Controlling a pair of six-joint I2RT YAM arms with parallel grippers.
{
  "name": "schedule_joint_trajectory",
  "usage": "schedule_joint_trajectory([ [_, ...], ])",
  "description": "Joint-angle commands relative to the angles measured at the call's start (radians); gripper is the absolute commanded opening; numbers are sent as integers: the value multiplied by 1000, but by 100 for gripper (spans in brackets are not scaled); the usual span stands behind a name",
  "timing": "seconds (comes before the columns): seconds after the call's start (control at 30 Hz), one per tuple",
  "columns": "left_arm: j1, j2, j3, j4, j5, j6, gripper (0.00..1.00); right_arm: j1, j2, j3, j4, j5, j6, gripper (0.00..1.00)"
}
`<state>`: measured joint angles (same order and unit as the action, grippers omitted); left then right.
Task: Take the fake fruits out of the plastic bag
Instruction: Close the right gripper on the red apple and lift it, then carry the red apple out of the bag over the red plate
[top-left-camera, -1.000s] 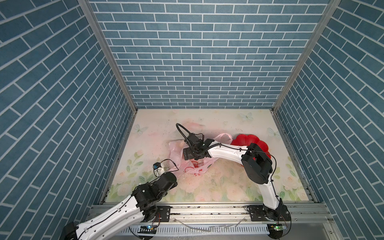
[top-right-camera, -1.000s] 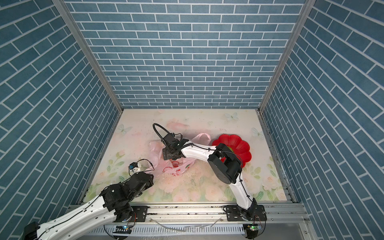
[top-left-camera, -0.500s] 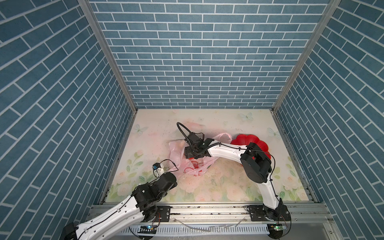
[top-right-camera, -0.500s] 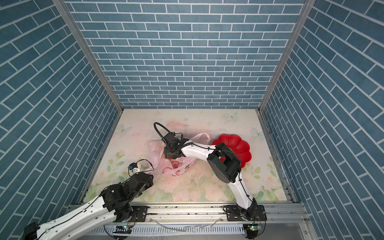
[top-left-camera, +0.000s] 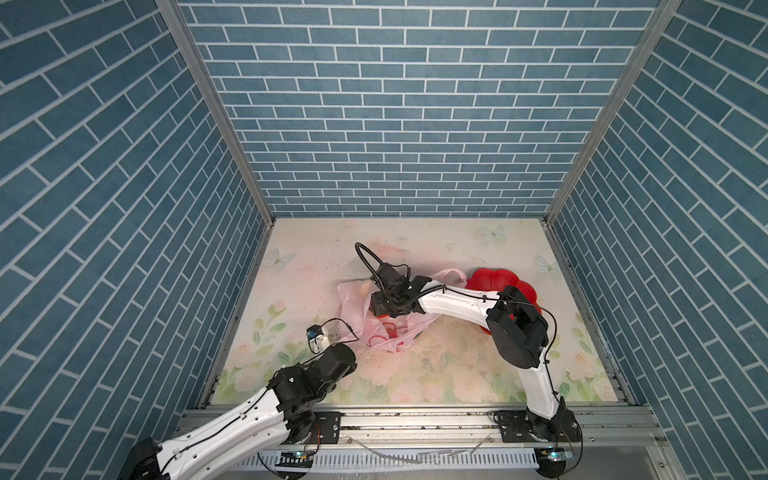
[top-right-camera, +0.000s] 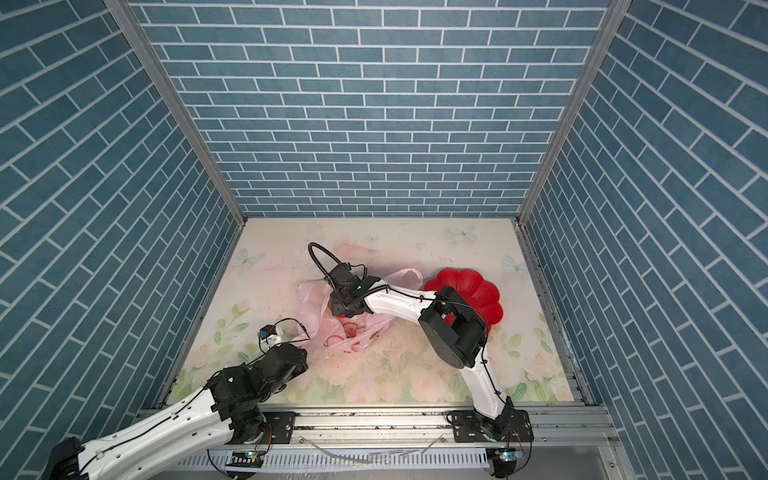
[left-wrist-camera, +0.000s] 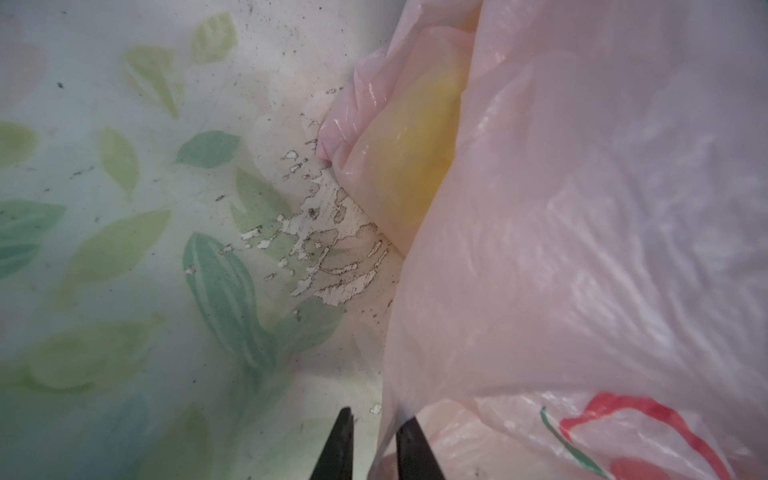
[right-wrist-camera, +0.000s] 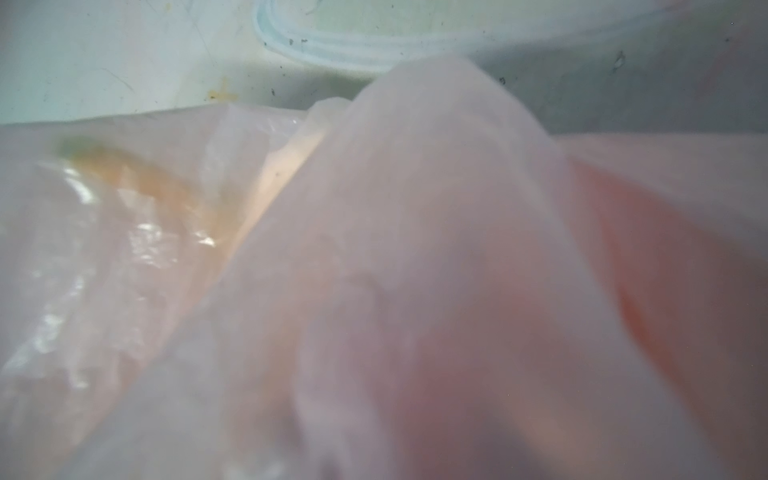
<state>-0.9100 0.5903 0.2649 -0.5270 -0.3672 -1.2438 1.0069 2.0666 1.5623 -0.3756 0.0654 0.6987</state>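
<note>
On the flowered worktop (top-left-camera: 457, 365) inside blue brick walls (top-left-camera: 395, 124), the plastic bag (top-left-camera: 351, 305) lies centrally with a banana (left-wrist-camera: 415, 153) inside, the left tool (left-wrist-camera: 376, 419) part-open at its edge, while the right tool (top-left-camera: 379, 309) reaches in, its state impossible to tell.

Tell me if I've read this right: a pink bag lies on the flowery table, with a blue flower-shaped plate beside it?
Not quite. The plate is red, not blue, as both top views show. The rest stands: the pink bag lies on the flowery table with the plate beside it.
</note>
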Motion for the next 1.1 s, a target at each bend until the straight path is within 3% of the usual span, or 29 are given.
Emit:
schedule_joint_trajectory([
  [0.0, -4, 18, 44, 18, -33, 19, 21, -1, -91, -40, -10, -1, -22, 49],
  [0.77, -4, 138, 134, 104, -77, 76, 22, 9, -337, -162, -132, -69, -68, 44],
  [1.07, -3, 151, 139, 119, -78, 87, 22, 10, -432, -130, -225, -30, -108, 43],
])
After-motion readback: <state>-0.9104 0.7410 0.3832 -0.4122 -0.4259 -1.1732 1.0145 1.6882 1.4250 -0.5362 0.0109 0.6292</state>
